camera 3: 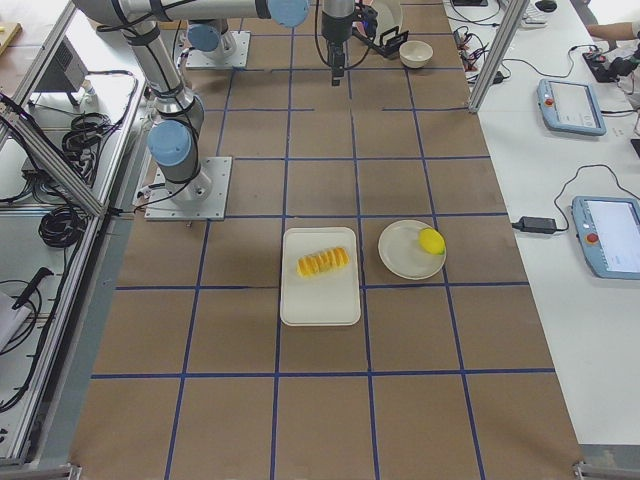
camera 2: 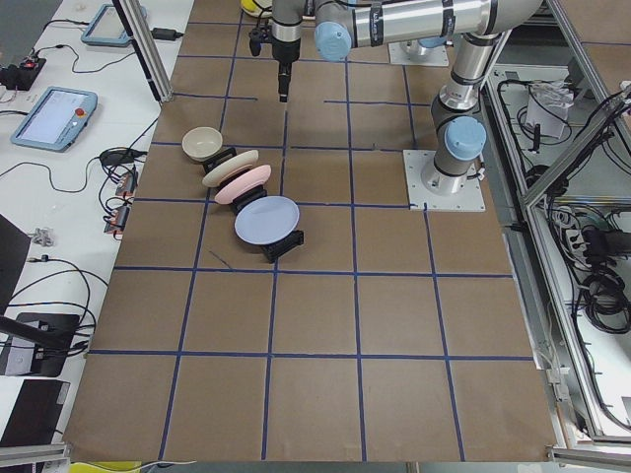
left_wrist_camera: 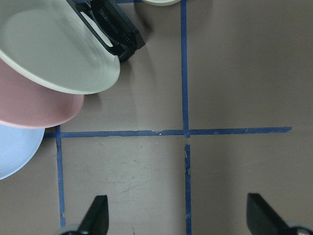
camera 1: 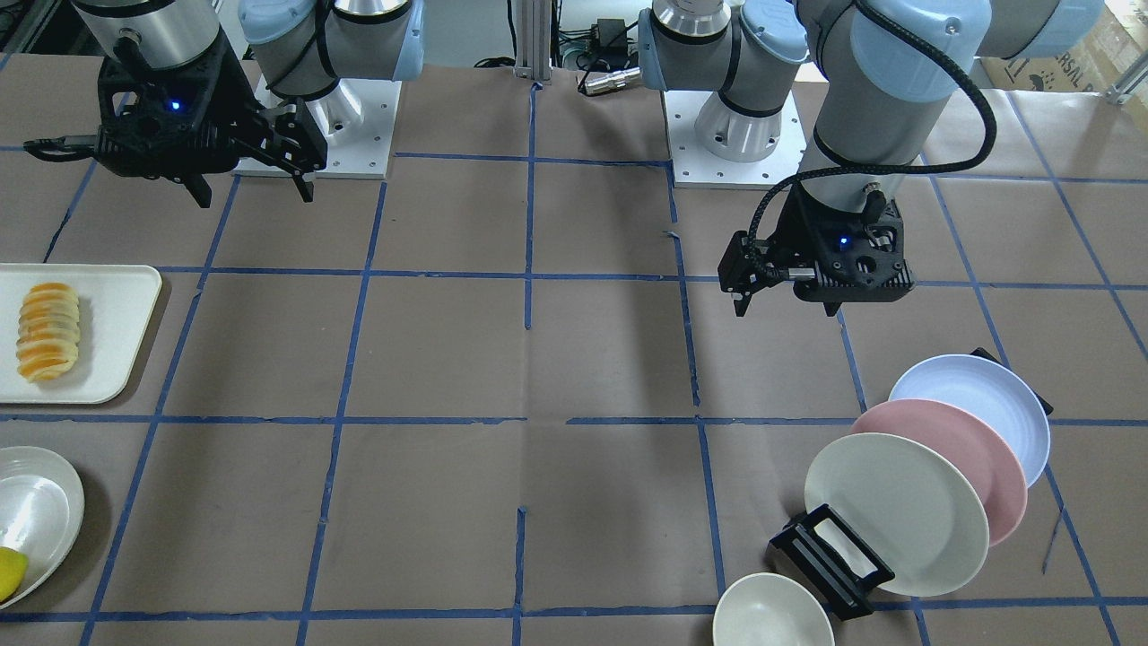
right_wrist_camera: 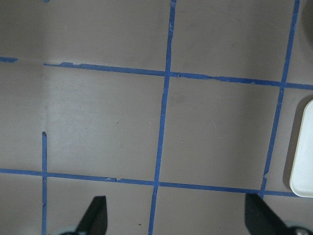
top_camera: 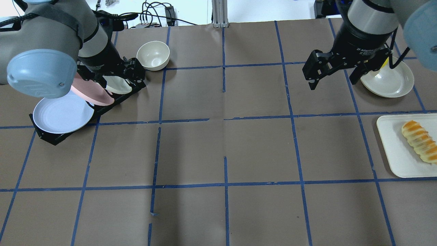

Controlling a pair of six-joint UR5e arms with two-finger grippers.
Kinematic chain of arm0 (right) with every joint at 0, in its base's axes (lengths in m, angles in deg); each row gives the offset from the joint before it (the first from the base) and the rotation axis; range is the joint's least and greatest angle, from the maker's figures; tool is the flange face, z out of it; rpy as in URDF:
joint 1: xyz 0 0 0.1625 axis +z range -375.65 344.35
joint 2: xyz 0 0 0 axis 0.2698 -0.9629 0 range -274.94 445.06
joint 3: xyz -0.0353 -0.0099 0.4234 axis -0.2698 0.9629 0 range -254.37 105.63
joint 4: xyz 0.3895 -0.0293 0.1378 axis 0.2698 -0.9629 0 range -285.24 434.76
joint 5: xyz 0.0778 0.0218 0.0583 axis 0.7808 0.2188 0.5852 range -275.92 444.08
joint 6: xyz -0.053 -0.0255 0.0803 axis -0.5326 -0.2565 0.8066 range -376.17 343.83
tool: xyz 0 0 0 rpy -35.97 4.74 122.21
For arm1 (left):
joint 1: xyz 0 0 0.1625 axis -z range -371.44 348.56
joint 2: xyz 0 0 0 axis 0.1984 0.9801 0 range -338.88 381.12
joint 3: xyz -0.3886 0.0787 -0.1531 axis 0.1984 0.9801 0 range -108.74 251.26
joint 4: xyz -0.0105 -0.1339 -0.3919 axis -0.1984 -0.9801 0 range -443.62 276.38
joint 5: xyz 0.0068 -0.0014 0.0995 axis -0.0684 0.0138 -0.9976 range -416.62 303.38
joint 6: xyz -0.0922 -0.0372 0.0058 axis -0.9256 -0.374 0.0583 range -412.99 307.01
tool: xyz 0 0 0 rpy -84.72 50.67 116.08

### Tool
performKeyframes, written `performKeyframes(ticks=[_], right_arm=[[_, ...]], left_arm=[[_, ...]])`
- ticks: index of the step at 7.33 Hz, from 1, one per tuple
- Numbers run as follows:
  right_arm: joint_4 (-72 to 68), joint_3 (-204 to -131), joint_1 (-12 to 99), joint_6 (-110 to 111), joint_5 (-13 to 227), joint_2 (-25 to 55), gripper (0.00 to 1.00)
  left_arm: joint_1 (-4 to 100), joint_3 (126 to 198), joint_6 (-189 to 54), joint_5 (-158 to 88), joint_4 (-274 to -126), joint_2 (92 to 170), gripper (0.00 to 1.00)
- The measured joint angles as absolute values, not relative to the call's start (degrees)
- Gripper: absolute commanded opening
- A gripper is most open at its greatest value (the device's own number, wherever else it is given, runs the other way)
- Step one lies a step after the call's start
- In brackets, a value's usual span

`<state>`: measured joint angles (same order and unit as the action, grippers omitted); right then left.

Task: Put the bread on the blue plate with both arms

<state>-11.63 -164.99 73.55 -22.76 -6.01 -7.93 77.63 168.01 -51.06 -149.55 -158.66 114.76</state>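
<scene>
The bread is a striped orange and cream loaf lying on a white tray; it also shows in the overhead view. The blue plate leans in a black rack, the rearmost of three plates, and also shows in the overhead view and at the left wrist view's edge. My left gripper is open and empty, hovering over the table beside the rack. My right gripper is open and empty, hovering well away from the tray, toward my base.
A pink plate and a cream plate lean in the same black rack. A cream bowl sits beside the rack. A cream plate holding a small yellow piece sits near the tray.
</scene>
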Motion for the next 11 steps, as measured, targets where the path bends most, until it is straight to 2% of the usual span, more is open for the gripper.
performKeyframes(ticks=[3, 5, 8, 11], right_arm=[[-11.8, -165.1, 73.0, -23.1, -6.0, -7.1, 1.0], [-12.5, -166.5, 69.2, -27.3, -6.1, -6.9, 0.99], [-19.8, -173.6, 51.0, -49.5, -5.7, -6.3, 0.95], [-29.7, -181.5, 32.3, -67.4, -2.1, 0.6, 0.95]], left_arm=[[76.2, 167.8, -49.7, -149.5, -157.6, 115.3, 1.0], [68.1, 167.1, -36.0, -149.3, -155.3, 116.2, 1.0], [49.0, 166.4, -3.5, -147.9, -151.6, 120.8, 1.0], [42.5, 160.8, 10.6, -143.7, -144.3, 132.8, 1.0]])
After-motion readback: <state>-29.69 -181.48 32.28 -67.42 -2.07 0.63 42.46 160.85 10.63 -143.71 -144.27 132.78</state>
